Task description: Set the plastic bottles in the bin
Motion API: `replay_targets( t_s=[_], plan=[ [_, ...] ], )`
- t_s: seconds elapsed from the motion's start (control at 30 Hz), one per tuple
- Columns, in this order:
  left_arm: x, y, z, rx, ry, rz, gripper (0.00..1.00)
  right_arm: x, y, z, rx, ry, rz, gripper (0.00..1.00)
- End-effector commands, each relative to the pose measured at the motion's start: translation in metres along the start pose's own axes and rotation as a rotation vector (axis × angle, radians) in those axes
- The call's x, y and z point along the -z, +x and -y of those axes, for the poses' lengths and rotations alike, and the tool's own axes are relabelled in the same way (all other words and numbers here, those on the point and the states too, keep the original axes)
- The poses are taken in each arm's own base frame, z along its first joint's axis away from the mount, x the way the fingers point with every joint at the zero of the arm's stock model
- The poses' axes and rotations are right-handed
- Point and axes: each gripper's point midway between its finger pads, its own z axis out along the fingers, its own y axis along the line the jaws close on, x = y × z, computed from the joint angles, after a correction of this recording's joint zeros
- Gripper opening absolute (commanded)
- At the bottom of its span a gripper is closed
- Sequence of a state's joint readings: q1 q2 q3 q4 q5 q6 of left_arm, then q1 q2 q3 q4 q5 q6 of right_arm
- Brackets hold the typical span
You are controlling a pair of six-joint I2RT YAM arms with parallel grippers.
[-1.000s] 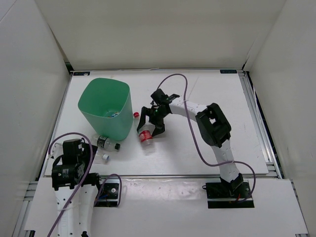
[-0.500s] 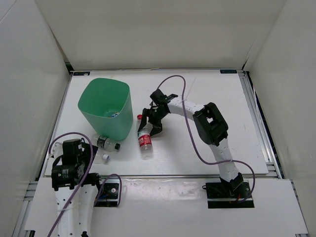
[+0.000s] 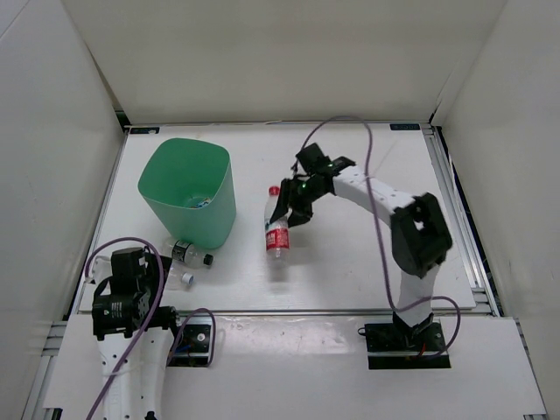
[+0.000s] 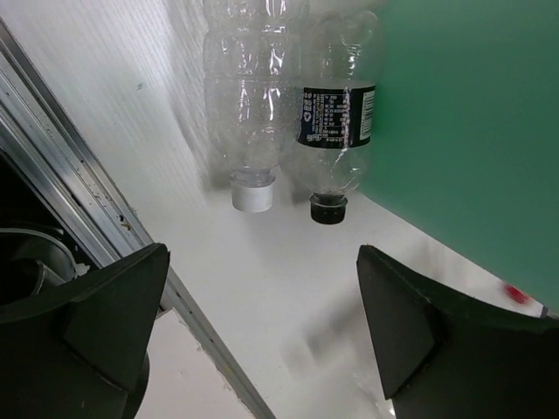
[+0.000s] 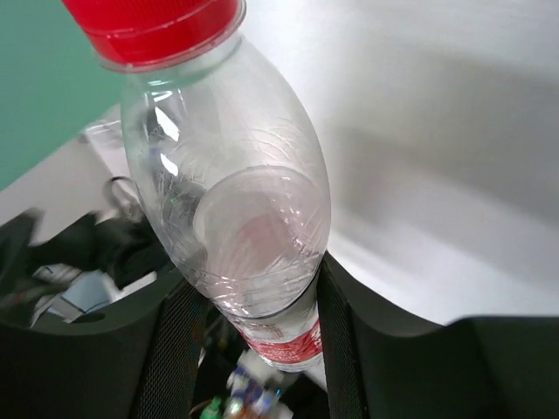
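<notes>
My right gripper (image 3: pixel 286 215) is shut on a clear plastic bottle (image 3: pixel 277 234) with a red label and red cap, held off the table to the right of the mint-green bin (image 3: pixel 175 166). In the right wrist view the bottle (image 5: pixel 229 209) fills the gap between both fingers (image 5: pixel 178 349). Two more bottles lie against the bin's near wall: a dark-labelled one (image 4: pixel 337 113) and an unlabelled one with a white cap (image 4: pixel 248 105). My left gripper (image 4: pixel 262 336) stands open just short of them, holding nothing. A blue-white bottle (image 3: pixel 200 203) lies inside the bin.
The bin's green wall (image 4: pixel 463 131) fills the right side of the left wrist view. A metal rail (image 4: pixel 79 201) edges the table on the left. White walls enclose the table on three sides. The right arm's purple cable (image 3: pixel 378 219) loops over the table.
My right gripper shut on the red-labelled bottle and lifted it off the table, carrying it to the right and back with the cap up. The left arm stayed where it was.
</notes>
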State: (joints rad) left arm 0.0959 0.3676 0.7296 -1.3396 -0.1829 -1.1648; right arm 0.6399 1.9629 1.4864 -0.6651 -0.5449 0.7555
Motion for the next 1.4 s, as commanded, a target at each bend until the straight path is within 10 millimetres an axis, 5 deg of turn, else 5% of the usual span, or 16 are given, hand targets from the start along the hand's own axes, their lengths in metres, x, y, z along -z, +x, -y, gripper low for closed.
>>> replay_targets(
  t_s=[0.0,0.1,0.13,0.27,0.43,0.6,0.63,0.67,0.7,0.8,0.83,1.0,1.37],
  plan=[
    [-0.005,0.006,0.001,0.025,-0.011,-0.031,1.00,0.098,-0.001,-0.092,0.239,-0.173,0.274,0.32],
    [-0.007,0.008,0.014,0.014,0.048,-0.049,1.00,0.151,-0.016,-0.147,0.371,-0.224,0.497,0.32],
    [-0.008,0.013,0.017,0.014,0.065,-0.074,1.00,0.182,-0.020,-0.184,0.427,-0.287,0.580,0.32],
    [-0.019,0.021,0.020,0.011,0.054,-0.113,1.00,0.215,-0.047,-0.256,0.551,-0.365,0.756,0.32],
    [-0.027,0.023,0.015,-0.038,-0.024,-0.148,1.00,0.198,-0.062,-0.312,0.710,-0.440,0.885,0.32],
    [-0.028,0.017,0.012,-0.118,-0.088,-0.148,1.00,0.165,-0.068,-0.335,0.841,-0.387,0.996,0.34],
    [-0.025,0.015,0.015,-0.141,-0.074,-0.143,1.00,0.166,-0.067,-0.341,0.870,-0.383,1.022,0.40],
    [-0.028,0.013,0.015,-0.155,-0.082,-0.134,1.00,0.163,-0.058,-0.349,0.913,-0.394,1.028,0.82],
    [-0.027,0.010,0.017,-0.165,-0.086,-0.127,1.00,0.161,-0.055,-0.350,0.972,-0.365,1.044,1.00],
    [-0.029,0.008,0.018,-0.165,-0.090,-0.118,1.00,0.163,-0.038,-0.338,1.008,-0.217,1.080,1.00],
    [-0.035,0.011,0.015,-0.159,-0.107,-0.126,1.00,0.190,-0.027,-0.336,1.011,-0.216,1.110,1.00],
    [-0.053,0.023,0.007,-0.121,-0.134,-0.158,1.00,0.221,0.022,-0.307,0.997,-0.244,1.023,1.00],
    [-0.094,0.030,-0.007,-0.076,-0.248,-0.155,1.00,0.225,0.063,-0.227,0.998,-0.087,0.837,1.00]
  ],
)
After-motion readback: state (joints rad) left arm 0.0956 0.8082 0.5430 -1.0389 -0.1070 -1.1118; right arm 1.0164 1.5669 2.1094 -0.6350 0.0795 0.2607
